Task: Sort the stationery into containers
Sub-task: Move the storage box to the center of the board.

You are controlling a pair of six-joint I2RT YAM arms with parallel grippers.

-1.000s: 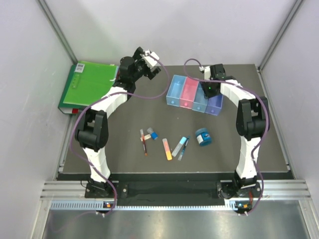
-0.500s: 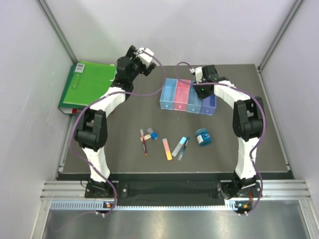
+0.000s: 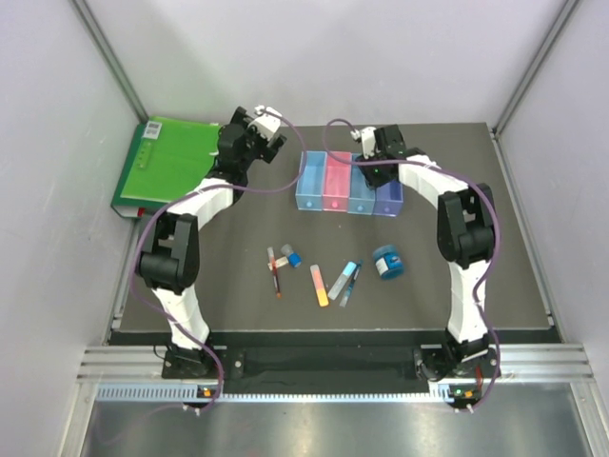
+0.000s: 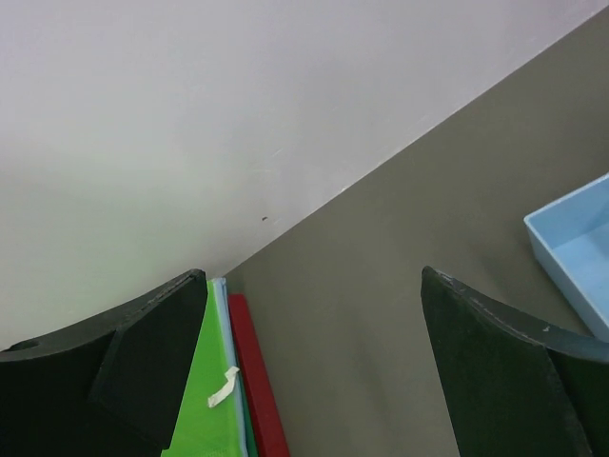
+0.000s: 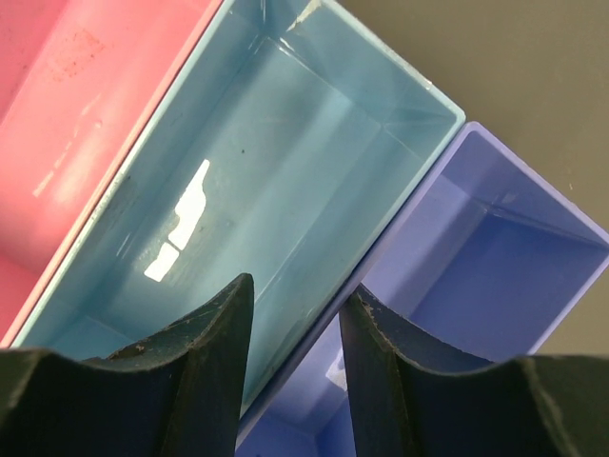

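Straddling the wall between the right-hand light blue bin [image 5: 247, 190] and the purple bin [image 5: 495, 267], the right gripper [image 5: 297, 290] is part open around that shared wall at the far rim of the bins [image 3: 335, 183], a joined row at the far middle of the table [image 3: 457, 286]. We see the left gripper [image 4: 314, 274], fingers spread wide on nothing, hanging just left of the row, near the folder [image 3: 166, 162]. Well apart from both grippers, nearer us, lie the red pen [image 3: 277, 278], blue-capped piece [image 3: 293, 257], orange-pink stick [image 3: 320, 286], grey stick [image 3: 339, 282] and blue pen [image 3: 353, 281], with the tape roll [image 3: 387, 261] at their right.
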